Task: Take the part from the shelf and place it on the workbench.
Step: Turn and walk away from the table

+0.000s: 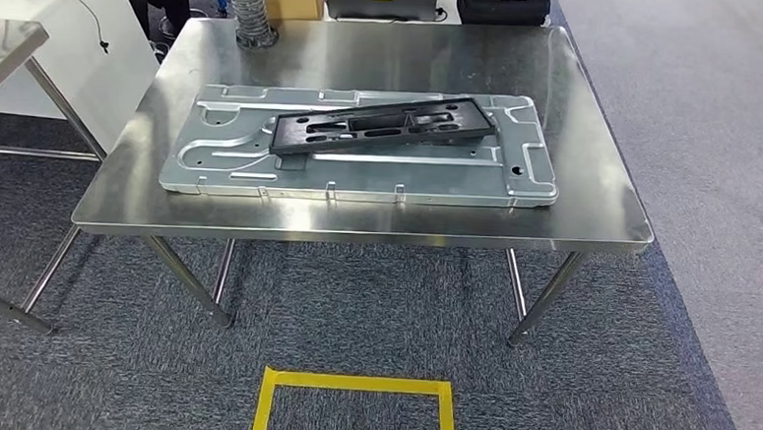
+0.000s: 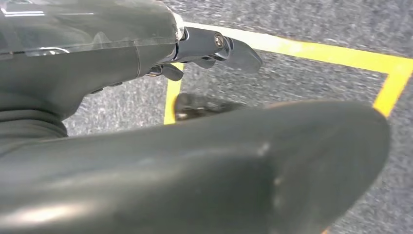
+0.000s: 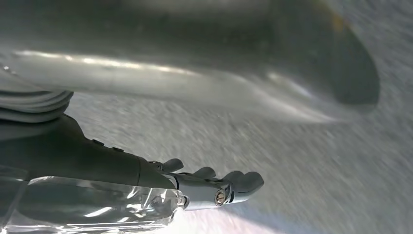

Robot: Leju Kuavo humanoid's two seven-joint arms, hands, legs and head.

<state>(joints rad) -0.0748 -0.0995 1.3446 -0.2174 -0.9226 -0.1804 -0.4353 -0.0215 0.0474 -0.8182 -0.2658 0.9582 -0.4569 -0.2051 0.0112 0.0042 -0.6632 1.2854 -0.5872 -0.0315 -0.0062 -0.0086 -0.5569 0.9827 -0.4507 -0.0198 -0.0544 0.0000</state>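
Two pieces sit stacked on the steel counter [image 1: 595,202]: the black part [image 1: 382,124] lies flat and slightly skewed on top of a large silver stamped panel [image 1: 360,170], right in the middle. Down below, yellow floor tape [image 1: 354,383] marks a box on the grey carpet. The left hand [image 2: 214,48] hangs over that tape, fingers [image 2: 241,53] extended and holding nothing. The right hand [image 3: 209,187] hangs over carpet, fingers [image 3: 243,181] loosely straight, nothing held either.

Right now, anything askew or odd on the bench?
The black part lies skewed across the silver panel, its right end angled toward the far edge rather than parallel. No visible damage or spills on the steel workbench.
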